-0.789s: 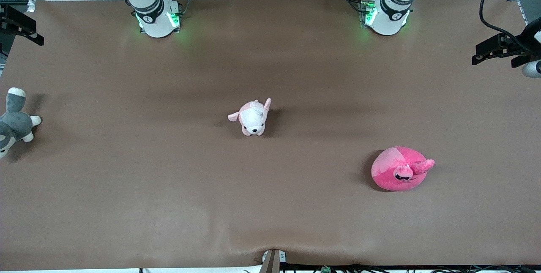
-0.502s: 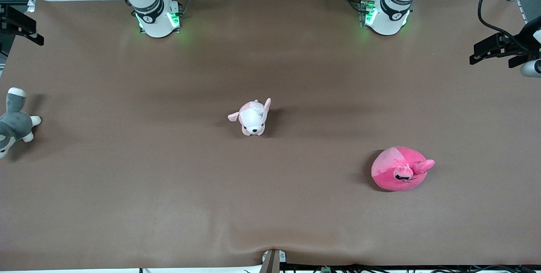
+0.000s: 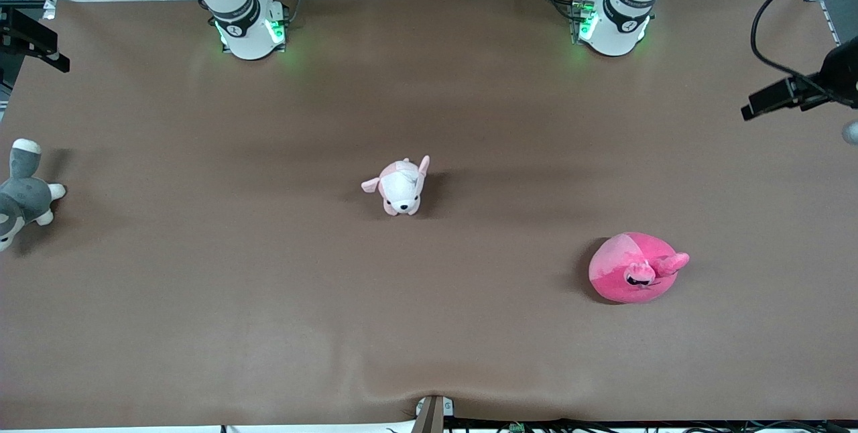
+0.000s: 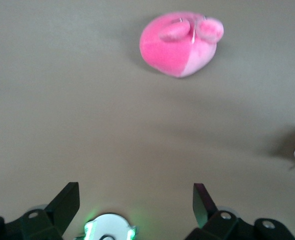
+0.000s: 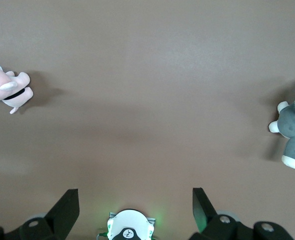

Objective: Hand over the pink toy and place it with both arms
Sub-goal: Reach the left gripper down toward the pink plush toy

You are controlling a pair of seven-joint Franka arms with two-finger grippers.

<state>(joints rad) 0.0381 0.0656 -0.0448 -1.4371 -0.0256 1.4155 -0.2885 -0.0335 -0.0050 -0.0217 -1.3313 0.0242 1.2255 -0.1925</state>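
Across the brown table (image 3: 469, 352) I see nothing gripped yet; I judge the first reach has just begun. My two arms come next in size: the left arm (image 3: 620, 11) rises from its base at its end of the table, the right arm (image 3: 234, 14) from the other, and the right one waits.

Then the pink toy (image 3: 633, 269), lying on the table toward the left arm's end, nearer the front camera than the pale pink puppy plush (image 3: 400, 186) at mid-table, and well apart from it. A grey-and-white plush (image 3: 23, 195) sits at the edge of the right arm's end.

The left gripper (image 4: 136, 200) hangs high over its own base, jaws spread wide and empty; in its wrist view the toy (image 4: 180, 42) lies well ahead of the fingertips (image 4: 67, 197) and somewhat off the jaw centreline. The right gripper (image 5: 135, 202) is likewise wide and empty above its base.

So the left arm is plainly the nearer one, and I send it first. The toy is close to round, its small limb pointing toward the left arm's end of the table, so approach angle should matter little.
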